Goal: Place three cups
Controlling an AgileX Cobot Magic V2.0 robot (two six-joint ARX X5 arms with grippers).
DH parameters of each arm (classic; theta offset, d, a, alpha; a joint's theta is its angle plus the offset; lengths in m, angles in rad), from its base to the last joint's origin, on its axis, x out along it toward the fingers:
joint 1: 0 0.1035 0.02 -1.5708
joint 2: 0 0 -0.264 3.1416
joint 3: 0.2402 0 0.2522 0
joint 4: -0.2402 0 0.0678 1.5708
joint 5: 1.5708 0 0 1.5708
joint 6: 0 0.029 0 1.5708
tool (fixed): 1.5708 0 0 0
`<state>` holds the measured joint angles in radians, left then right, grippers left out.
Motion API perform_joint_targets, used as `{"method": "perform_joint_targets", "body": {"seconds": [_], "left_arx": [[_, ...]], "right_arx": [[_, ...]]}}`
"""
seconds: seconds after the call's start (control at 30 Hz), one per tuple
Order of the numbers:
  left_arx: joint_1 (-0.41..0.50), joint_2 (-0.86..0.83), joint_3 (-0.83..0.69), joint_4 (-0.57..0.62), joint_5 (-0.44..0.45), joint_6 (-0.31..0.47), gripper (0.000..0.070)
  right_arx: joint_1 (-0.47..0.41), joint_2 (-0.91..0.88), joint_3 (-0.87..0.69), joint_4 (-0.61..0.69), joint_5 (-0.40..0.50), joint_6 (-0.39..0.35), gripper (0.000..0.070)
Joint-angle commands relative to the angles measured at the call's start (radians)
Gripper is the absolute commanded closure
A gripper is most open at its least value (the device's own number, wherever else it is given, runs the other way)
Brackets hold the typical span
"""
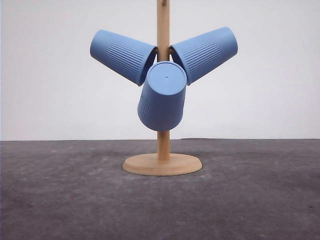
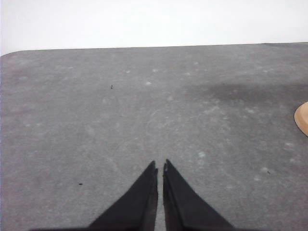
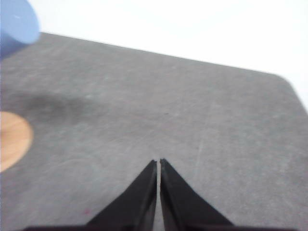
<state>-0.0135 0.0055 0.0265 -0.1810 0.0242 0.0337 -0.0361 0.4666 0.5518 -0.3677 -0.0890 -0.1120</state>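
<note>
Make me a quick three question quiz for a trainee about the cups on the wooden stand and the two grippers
1. How many cups hang on the wooden stand?
2. True or false: the left gripper holds a cup.
3. The right gripper is: A) open wide B) shut and empty C) shut on the stand.

Key: 1) three; 2) false; 3) B

cups [image 1: 162,97]: lt-blue, ribbed | stand [image 1: 163,164]: tan wood | table [image 1: 60,190]: dk grey
</note>
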Motion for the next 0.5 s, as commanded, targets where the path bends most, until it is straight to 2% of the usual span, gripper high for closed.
{"method": "perform_joint_targets", "body": {"seconds": [0.0, 0.1, 0.23, 0.37, 0.47], "left_arx": [[0.0, -0.001, -0.013, -0.006, -0.002, 0.0, 0.07], [0.0, -0.001, -0.013, -0.005, -0.002, 0.0, 0.07], [0.0, -0.001, -0.013, -0.006, -0.002, 0.0, 0.07], [0.0, -0.001, -0.013, -0.006, -0.002, 0.0, 0.07], [0.0, -0.001, -0.013, -0.006, -0.002, 0.0, 0.07]], "right_arx": [[0.028, -0.041, -0.1, 0.092, 0.036, 0.044, 0.0691], [0.053, -0.171, -0.263, 0.185, 0.038, 0.075, 0.0691], [0.054, -0.343, -0.41, 0.204, 0.04, 0.108, 0.0691], [0.058, -0.46, -0.501, 0.212, 0.069, 0.138, 0.0691], [0.066, -0.463, -0.541, 0.25, 0.091, 0.152, 0.0692]]}}
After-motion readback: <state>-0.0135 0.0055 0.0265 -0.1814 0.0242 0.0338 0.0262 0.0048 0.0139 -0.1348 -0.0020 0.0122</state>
